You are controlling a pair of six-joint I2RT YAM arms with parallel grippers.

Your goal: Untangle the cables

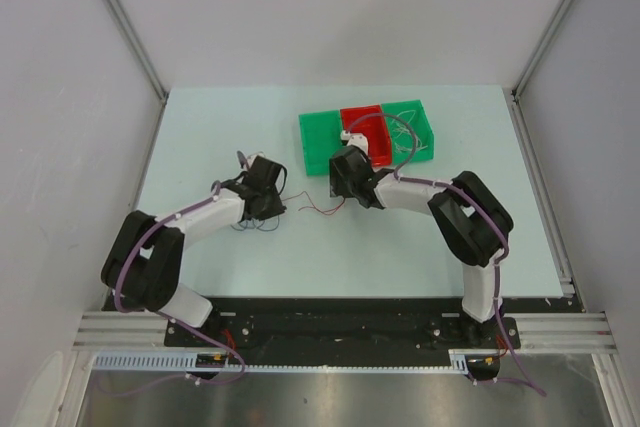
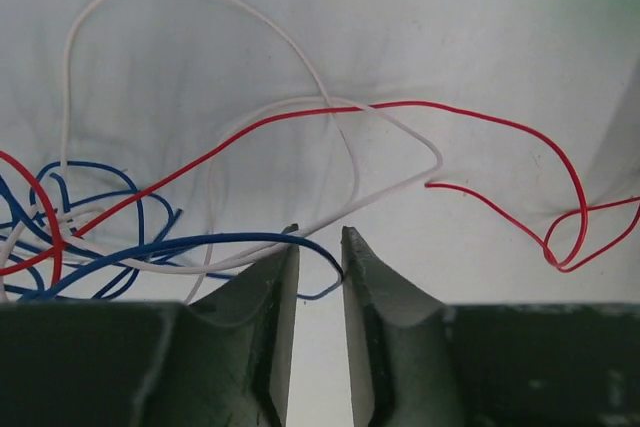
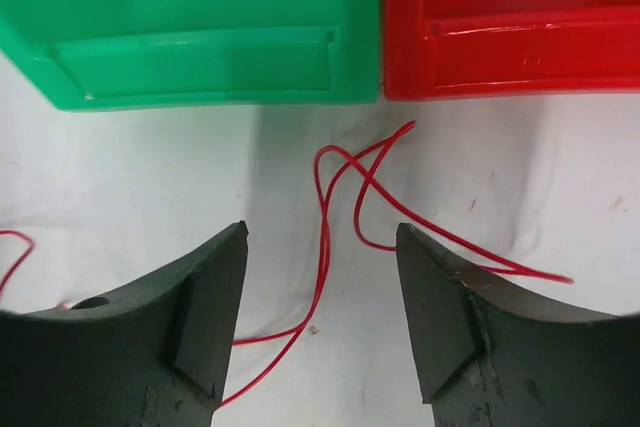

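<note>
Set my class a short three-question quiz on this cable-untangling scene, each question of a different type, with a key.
1. True or false: the right gripper is shut on the red cable.
2. Which colours are the cables in the left wrist view? A) red only B) red, blue, white C) green, yellow
3. Fill in: in the right wrist view, the tray left of the red tray is ____.
Key: 1 false, it is open; 2 B; 3 green.
</note>
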